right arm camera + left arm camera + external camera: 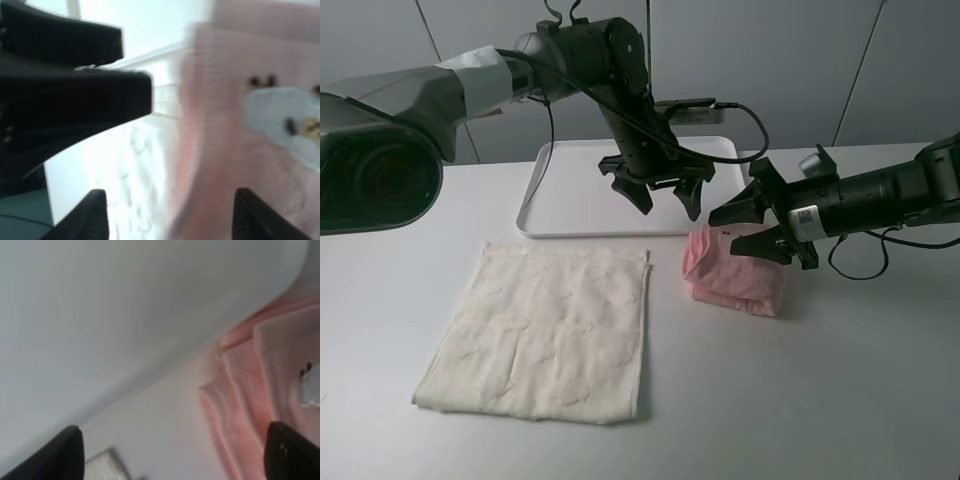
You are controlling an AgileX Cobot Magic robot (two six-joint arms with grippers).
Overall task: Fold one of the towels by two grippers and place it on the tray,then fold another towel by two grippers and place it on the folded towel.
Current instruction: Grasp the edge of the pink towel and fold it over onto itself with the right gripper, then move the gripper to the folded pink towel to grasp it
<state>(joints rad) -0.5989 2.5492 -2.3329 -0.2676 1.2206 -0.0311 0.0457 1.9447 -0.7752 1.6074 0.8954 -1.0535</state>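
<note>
Pink towel [735,275] is folded into a small bundle but sits on the table [840,380], just off the front right corner of the white tray [560,190], not on it. Cream towel [545,335] lies flat and unfolded, left of the pink one. My read: first fold done, placement pending, whole second towel left. Left pincer [668,208] hangs over the tray's front edge, jaws spread wide, gripping nothing. Right pincer [725,229] hovers at the pink towel's tray-side edge, jaws apart, nothing clamped as far as I can see. Count: two towels, one tray, two pincers.
</note>
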